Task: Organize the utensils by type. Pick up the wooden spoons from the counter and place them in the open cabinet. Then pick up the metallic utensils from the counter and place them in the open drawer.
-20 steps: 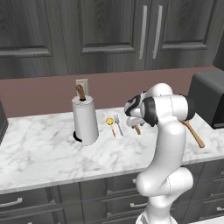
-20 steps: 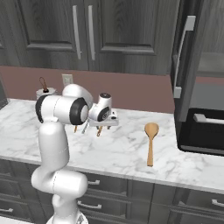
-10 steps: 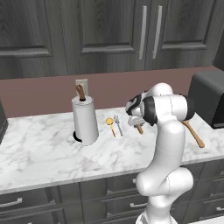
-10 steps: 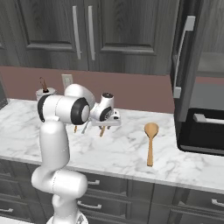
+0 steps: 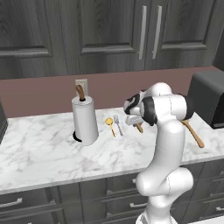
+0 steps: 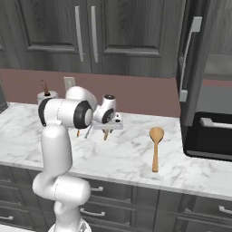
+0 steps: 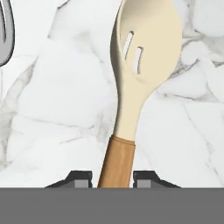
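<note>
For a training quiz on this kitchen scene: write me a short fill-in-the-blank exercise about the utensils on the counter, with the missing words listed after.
1. The slotted spoon has a cream bowl and a handle coloured ____.
2. That handle lies between the two fingertips of the ____.
3. The all-brown wooden spoon lies flat on the ____ counter.
4. The gold spoon and the silver fork lie beside the upright roll of ____.

Missing words: orange-brown; pincer; marble; paper towel
</note>
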